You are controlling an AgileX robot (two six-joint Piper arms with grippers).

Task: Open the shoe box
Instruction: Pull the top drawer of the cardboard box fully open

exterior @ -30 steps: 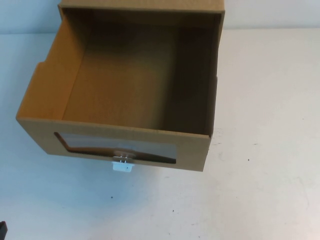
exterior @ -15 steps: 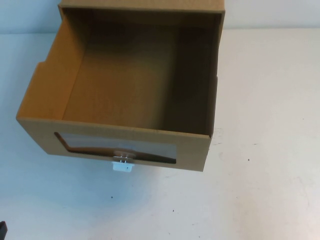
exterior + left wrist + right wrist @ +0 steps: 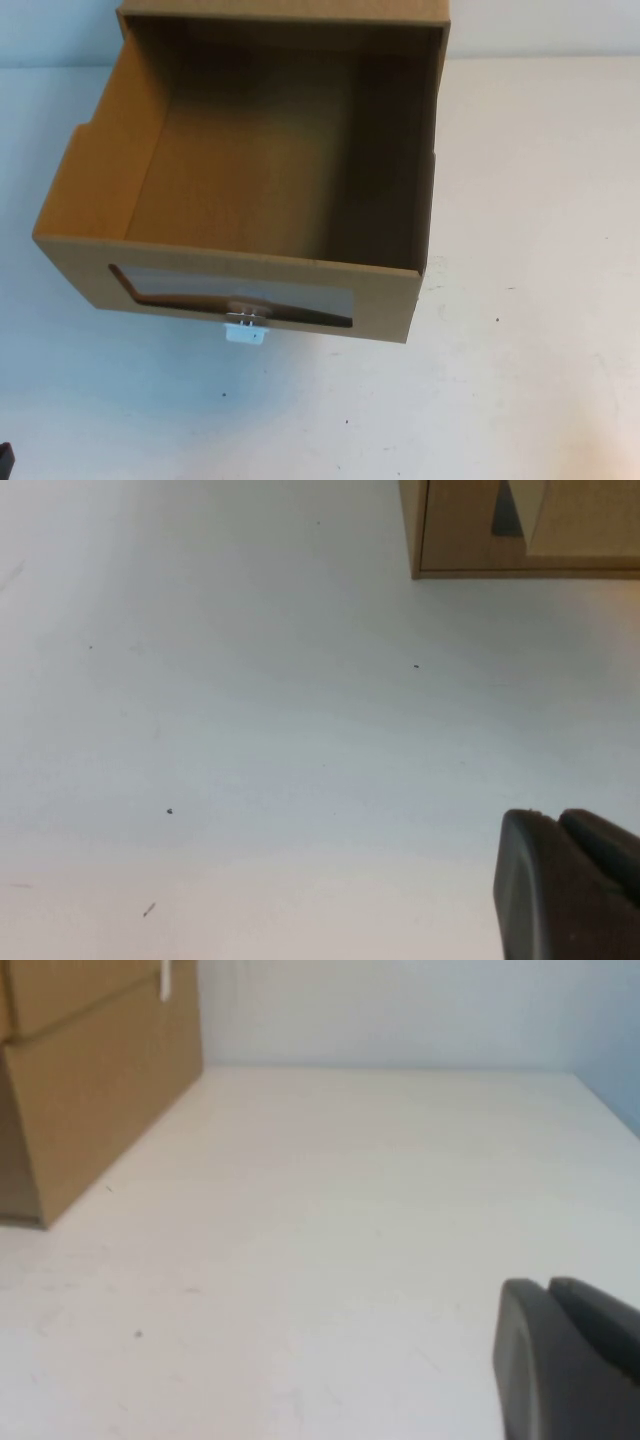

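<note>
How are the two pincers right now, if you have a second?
Left pincer: closed, empty, over the table.
Right pincer: closed, empty, over the table.

A white table (image 3: 540, 200) with a few small dark specks (image 3: 169, 811); a pale wall (image 3: 400, 1010) rises behind it

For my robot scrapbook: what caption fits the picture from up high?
Open, empty shoe box on the table; left tool and right tool, both shut, hover nearby, only the left one's tip in shot.
</note>
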